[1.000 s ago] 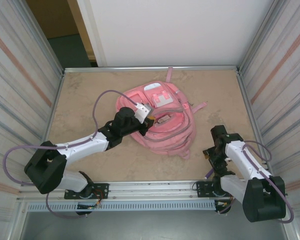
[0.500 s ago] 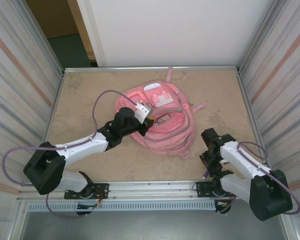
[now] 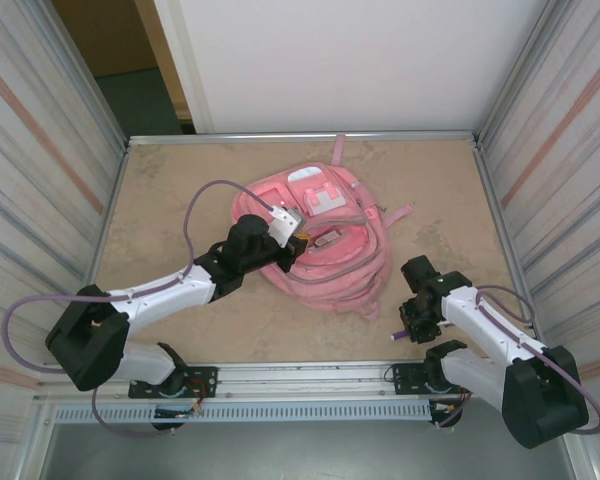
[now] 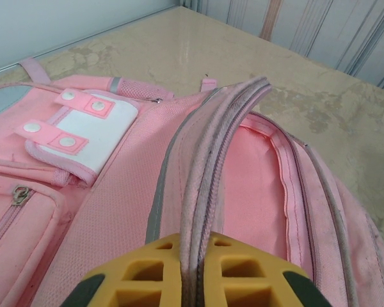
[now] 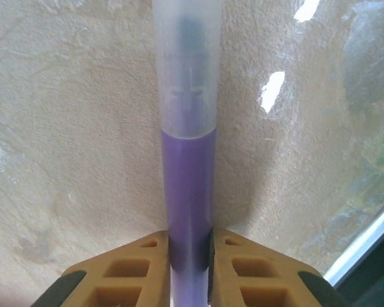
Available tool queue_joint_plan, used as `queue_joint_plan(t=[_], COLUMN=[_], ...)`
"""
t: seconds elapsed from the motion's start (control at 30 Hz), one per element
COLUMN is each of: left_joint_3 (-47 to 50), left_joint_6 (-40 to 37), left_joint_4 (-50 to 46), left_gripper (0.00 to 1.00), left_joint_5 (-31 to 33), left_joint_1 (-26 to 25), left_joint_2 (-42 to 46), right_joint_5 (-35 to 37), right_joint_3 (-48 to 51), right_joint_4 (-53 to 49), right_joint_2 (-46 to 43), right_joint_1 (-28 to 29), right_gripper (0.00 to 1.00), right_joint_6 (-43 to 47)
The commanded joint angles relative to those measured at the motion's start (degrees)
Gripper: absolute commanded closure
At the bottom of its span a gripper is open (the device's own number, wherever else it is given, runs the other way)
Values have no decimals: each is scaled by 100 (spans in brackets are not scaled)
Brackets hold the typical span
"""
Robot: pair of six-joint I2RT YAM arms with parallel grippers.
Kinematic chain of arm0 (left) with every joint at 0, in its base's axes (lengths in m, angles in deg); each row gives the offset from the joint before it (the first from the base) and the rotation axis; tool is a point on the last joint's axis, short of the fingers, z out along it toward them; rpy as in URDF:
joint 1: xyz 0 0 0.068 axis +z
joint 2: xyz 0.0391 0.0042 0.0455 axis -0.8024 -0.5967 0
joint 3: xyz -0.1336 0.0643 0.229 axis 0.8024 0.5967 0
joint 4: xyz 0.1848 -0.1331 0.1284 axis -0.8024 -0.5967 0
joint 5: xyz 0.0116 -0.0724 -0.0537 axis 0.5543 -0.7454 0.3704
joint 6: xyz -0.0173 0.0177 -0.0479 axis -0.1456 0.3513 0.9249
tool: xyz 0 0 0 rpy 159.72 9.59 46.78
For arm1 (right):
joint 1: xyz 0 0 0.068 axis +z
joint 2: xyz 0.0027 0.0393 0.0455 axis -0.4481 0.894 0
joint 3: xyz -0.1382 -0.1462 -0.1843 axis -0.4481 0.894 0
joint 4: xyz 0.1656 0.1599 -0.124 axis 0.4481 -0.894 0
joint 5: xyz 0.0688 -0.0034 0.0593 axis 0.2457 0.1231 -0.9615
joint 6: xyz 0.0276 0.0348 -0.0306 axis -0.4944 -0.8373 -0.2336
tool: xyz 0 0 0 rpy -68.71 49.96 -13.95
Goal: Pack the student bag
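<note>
My R gripper (image 5: 191,248) just clamped the purple marker (image 5: 187,173) off the desk (image 5: 64,128); L gripper (image 4: 193,259) keeps bag (image 4: 115,192) rim pinched open. Ready to load, I'd say.

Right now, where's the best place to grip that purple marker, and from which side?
Grip the purple marker on its coloured barrel, below the translucent cap, which might slip off. Come from above, closing across the slim, straight body. The right pincer is shut on it just there.

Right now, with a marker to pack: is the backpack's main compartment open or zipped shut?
Open: the left gripper holds the pink backpack by its zip edge, and pink lining shows in the gap.
</note>
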Motion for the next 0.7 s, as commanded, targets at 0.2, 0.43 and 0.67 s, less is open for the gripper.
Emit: queue_joint_plan(t=[0.2,0.43,0.67], left_joint_3=[-131,-273,-454], left_joint_6=[17,73,309], left_joint_4=[299,305,296], left_gripper=[97,97,97], left_joint_5=[-193,-275,-429], left_joint_1=[-64,-62,-60], left_joint_2=[144,68,-32], right_joint_5=[-3,-125,-351], right_joint_3=[-1138,-2245,-3079], right_joint_4=[-183,296,1185], right_joint_2=[-424,-43,940], right_joint_1=[123,503,1227], right_gripper=[93,92,92], right_joint_6=[38,13,-269])
